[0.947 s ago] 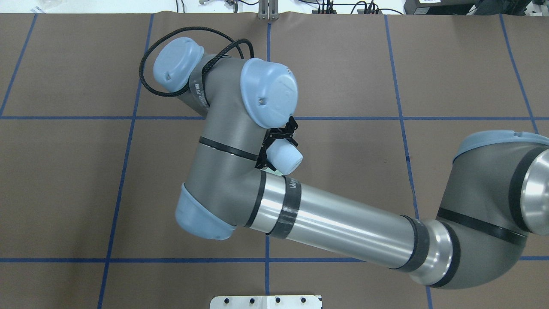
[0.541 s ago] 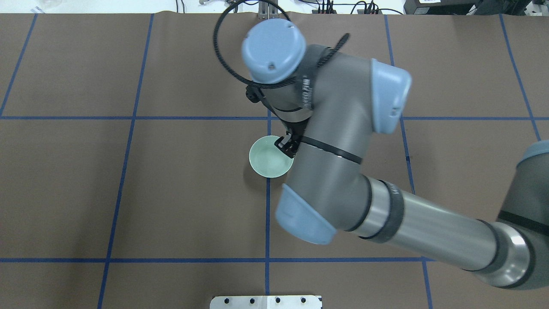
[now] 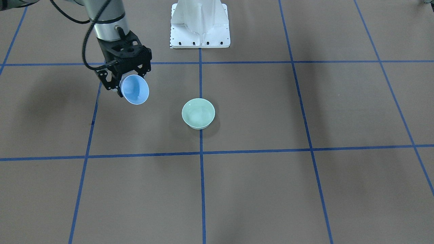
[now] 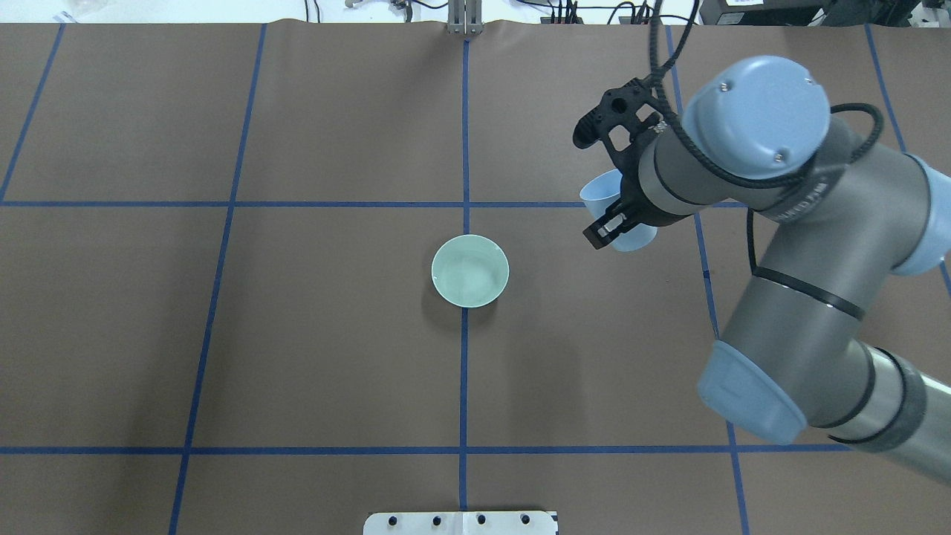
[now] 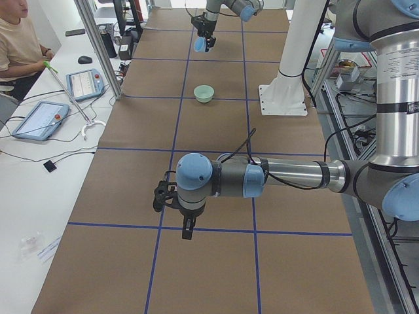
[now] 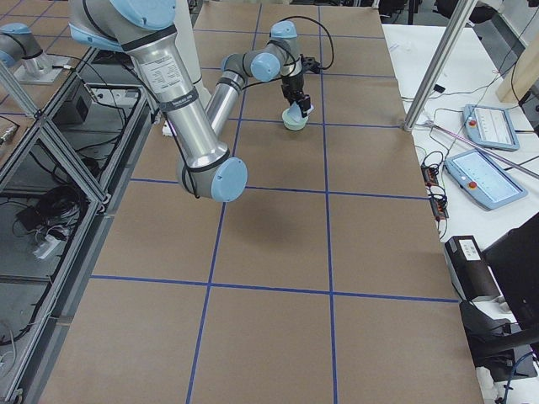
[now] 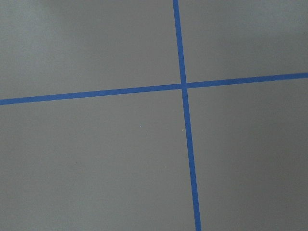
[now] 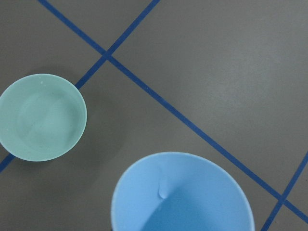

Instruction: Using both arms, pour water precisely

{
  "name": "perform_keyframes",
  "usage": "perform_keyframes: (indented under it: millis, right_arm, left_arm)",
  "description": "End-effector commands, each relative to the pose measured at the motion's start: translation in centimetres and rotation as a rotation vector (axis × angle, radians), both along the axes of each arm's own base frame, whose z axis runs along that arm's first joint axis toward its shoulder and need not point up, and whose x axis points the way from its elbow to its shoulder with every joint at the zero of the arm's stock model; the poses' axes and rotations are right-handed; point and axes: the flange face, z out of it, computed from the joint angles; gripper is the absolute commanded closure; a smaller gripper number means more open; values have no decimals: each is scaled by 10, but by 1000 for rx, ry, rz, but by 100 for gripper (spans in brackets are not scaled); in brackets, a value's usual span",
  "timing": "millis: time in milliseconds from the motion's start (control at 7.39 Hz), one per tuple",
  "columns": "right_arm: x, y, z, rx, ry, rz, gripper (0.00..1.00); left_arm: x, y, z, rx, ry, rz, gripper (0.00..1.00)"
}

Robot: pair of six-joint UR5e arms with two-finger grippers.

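A: Where's the R gripper [image 3: 128, 79]?
B: Upper left of the front-facing view, raised off the bench [image 3: 305, 189]. It's clamped on a blue cup [image 3: 136, 90], one finger on each side.
A: Cup upright?
B: No, tilted, w/ the mouth facing down-right in that view. The R wrist cam shows one drop [image 8: 162, 192] clinging to the inner wall.
A: And the green bowl [image 3: 198, 113]?
B: Upright on the bench nr the centre of the frame. It sits on a blue tape line [image 3: 202, 189], straight below the white pedestal [image 3: 200, 23]. Cup & bowl are apart. The cup is to the bowl's upper left, not over it.
A: Anything in the bowl?
B: There's a faint sheen inside in the overhead view. Can't tell if that's water.
A: L gripper [image 5: 175, 210]?
B: It shows only in the exterior left view, lower centre, high over the bench & well apart from bowl & cup. Can't tell whether its fingers are apart or together. Its wrist cam sees just bench w/ a tape crossing [image 7: 183, 85].
A: Anyone around?
B: A person [image 5: 19, 39] sits at the side desk [image 5: 39, 163], upper left of that view.
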Motion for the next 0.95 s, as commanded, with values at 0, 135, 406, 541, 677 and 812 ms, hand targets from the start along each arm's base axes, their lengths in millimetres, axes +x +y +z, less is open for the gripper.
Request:
perform_keyframes:
  millis: [0, 135, 406, 541, 677, 812]
  right_arm:
    - [50, 17, 57, 5, -125, 198, 100]
    - [67, 25, 96, 31, -162, 271, 100]
    - [106, 40, 201, 67, -271, 469, 100]
    - [116, 40, 259, 117, -288, 527, 100]
    - [116, 37, 291, 143, -297, 583, 100]
    - [113, 37, 301, 158, -281, 626, 100]
  left_arm:
    - [0, -1, -2, 5, 0, 0, 0]
    - [0, -1, -2, 6, -1, 0, 0]
    - [0, -1, -3, 8, 1, 0, 0]
    - [0, -1, -3, 9, 1, 0, 0]
    - [0, -1, -3, 8, 1, 0, 0]
    - [0, -1, -4, 11, 0, 0, 0]
